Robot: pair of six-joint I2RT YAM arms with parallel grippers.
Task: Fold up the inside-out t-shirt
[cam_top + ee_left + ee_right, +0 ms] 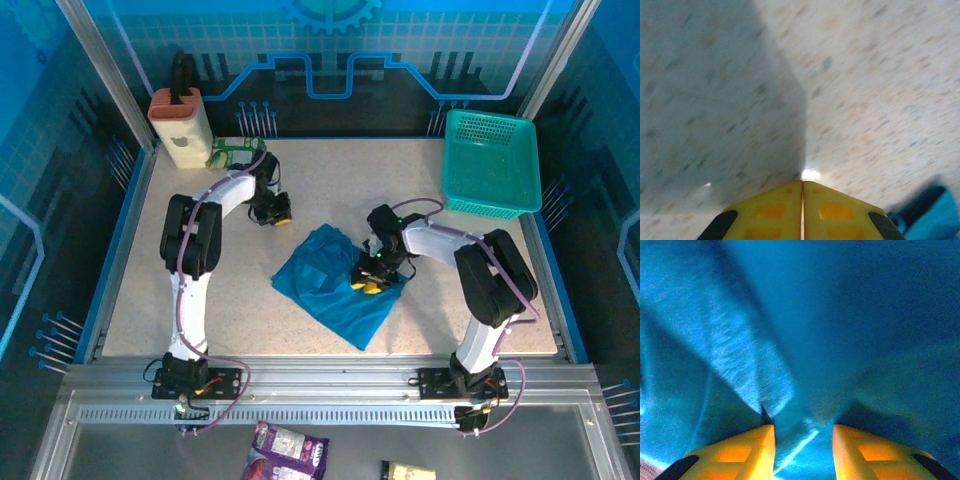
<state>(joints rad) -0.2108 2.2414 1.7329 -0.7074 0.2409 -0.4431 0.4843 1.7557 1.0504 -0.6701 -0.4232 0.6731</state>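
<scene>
Two arms work over one table (pixel 140 300), with a good stretch of bare speckled top around them. The inside-out t-shirt (pixel 325 290) lies in a rumpled heap near the middle, a touch toward 5 o'clock. Its lowest corner points at the near edge but stops short of it.

The right gripper (pixel 370 280) is down on the shirt's 3 o'clock side. Seen from its wrist, the yellow fingers (pixel 745 450) stand partway apart, astride a raised ridge of blue cloth (whether they actually pinch it I cannot tell).

The left gripper (pixel 272 214) sits off the cloth, about 10 o'clock from the shirt and above bare table. Its jaws are pressed flat together with nothing between them. From its wrist, a scrap of the blue cloth shows toward 4 o'clock.

From the shirt toward the 9 o'clock edge the tabletop is open only as far as the left arm.

At the 1 o'clock corner a teal mesh basket (pixel 490 207) sits close to the far and right edges, well apart from the shirt. At 11 o'clock a beige jug (pixel 180 125) with a dark handle stands in the corner, a small green item (pixel 235 153) just beside it.

Off the table, beyond the near rail (pixel 320 380), lie a purple packet (pixel 288 452) and a yellow packet (pixel 405 470).
</scene>
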